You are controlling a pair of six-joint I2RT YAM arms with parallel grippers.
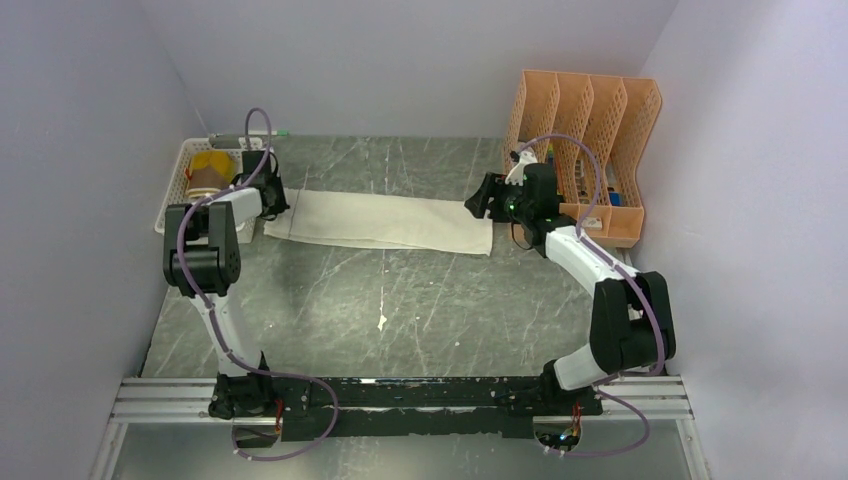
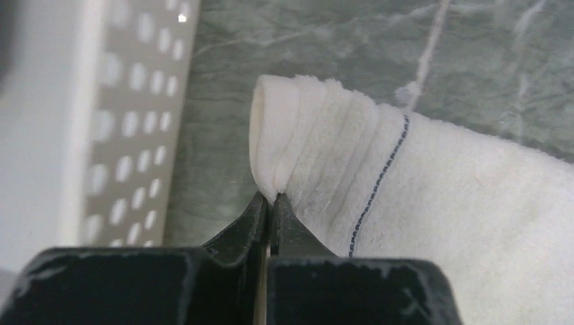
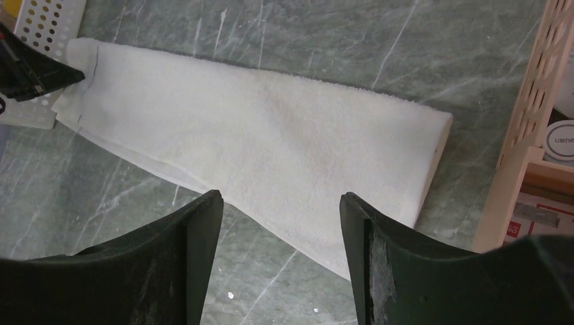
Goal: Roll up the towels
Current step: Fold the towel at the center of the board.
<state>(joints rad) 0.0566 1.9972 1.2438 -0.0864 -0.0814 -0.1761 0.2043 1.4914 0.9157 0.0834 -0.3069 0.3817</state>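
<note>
So, white basket point(image 1: 175, 190): mustard-brown towel point(image 1: 208, 172) inside.
Orange rack point(image 1: 590, 110): small packages, unclear.
Cream towel point(image 1: 380, 222): flat on table point(image 1: 420, 310), left end near basket.
Left gripper point(image 2: 269, 198): pinching its end fold.
Right gripper point(image 3: 281, 200): spread above other end.

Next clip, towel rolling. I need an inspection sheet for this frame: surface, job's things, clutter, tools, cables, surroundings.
Surface: grey marbled table, a few pale specks near the middle.
Job's things: cream-white towel lies folded in a long strip, not rolled; mustard-yellow towel sits in the white basket, apparently rolled.
Clutter: orange file rack at far right, holding small items.
Tools: left tool shut on the cream-white towel's left end; right tool open over its right end.
Cables: purple cables loop off both arms, none lying on the towel.
Surroundings: plain pale walls on three sides.
</note>
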